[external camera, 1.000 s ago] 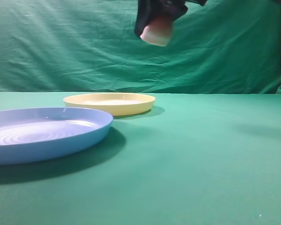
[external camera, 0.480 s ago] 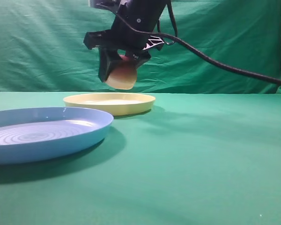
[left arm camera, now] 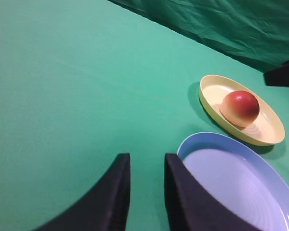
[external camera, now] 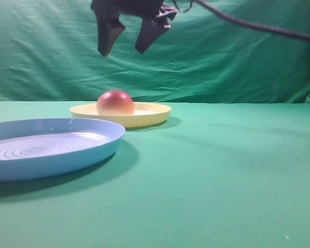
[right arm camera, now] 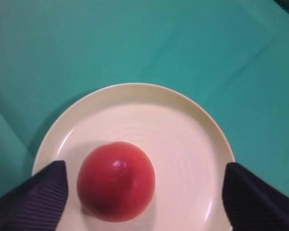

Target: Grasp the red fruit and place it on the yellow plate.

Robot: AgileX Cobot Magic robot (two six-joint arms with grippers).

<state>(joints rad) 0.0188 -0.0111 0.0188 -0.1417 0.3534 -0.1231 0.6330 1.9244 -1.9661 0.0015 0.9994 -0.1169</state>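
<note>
The red fruit (external camera: pixel 115 103) sits dome up on the left part of the yellow plate (external camera: pixel 151 114). High above it my right gripper (external camera: pixel 125 44) hangs open, its two dark fingers spread wide with nothing between them. Looking straight down in the right wrist view, the fruit (right arm camera: pixel 116 179) lies on the plate (right arm camera: pixel 183 125) near my left-hand finger, with the right gripper (right arm camera: pixel 144 166) well clear of it. The left wrist view shows the fruit (left arm camera: pixel 241 107) and the plate (left arm camera: pixel 274 131) far off; my left gripper (left arm camera: pixel 147 161) has a narrow empty gap between its fingers.
A large light-blue ridged plate (external camera: pixel 51 152) lies at the front left, just before the yellow one; its rim (left arm camera: pixel 202 137) lies right beside my left gripper. Green cloth covers the table and hangs as a backdrop.
My right gripper came down over the yellow plate holding the fruit, let it go and rose again with its jaws spread. The fruit now rests on the plate.
</note>
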